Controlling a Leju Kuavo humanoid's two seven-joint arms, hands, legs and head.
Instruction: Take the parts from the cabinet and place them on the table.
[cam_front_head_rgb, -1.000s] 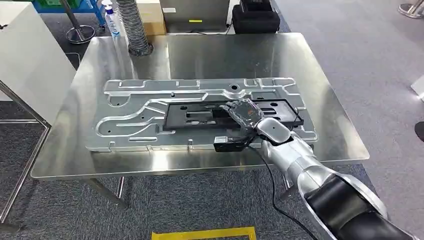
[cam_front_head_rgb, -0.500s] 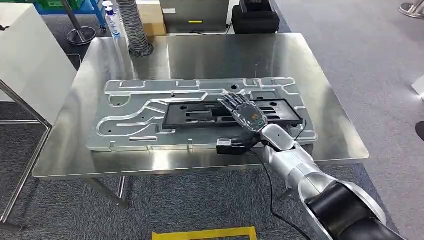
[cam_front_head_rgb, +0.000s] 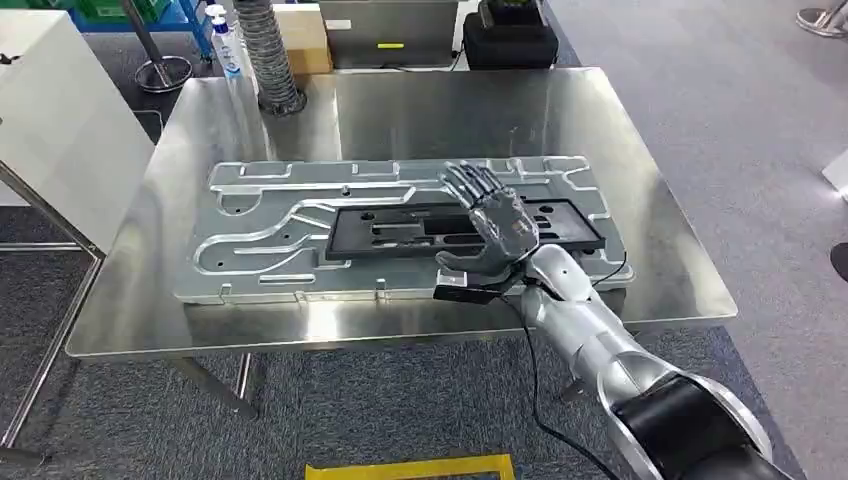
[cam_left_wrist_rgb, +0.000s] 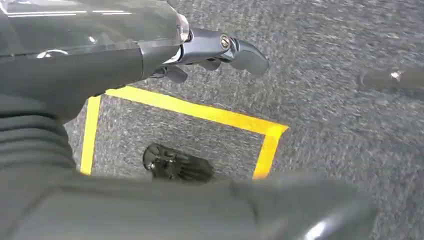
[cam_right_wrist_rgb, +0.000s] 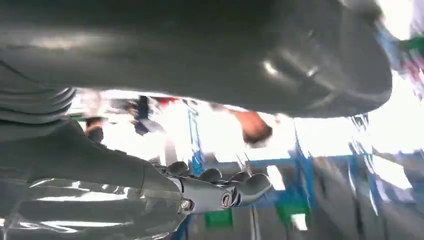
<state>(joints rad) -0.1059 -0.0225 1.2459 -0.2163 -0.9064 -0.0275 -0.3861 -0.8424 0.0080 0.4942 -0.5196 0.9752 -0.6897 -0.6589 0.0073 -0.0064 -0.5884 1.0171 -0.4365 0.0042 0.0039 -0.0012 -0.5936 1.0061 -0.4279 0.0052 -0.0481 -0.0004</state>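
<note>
A steel desk (cam_front_head_rgb: 420, 110) carries a big silver panel (cam_front_head_rgb: 260, 235), and a black part (cam_front_head_rgb: 400, 232) lies flat in the panel's recess. The right hand (cam_front_head_rgb: 497, 228) hangs above the part's right half, fingers spread, holding nothing. The left hand (cam_left_wrist_rgb: 220, 50) hangs over grey carpet (cam_left_wrist_rgb: 325, 40); it is open and empty.

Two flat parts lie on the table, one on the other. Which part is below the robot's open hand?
The black flat part, lying on top of the larger silver panel. The right hand is over its right half, fingers spread.
</note>
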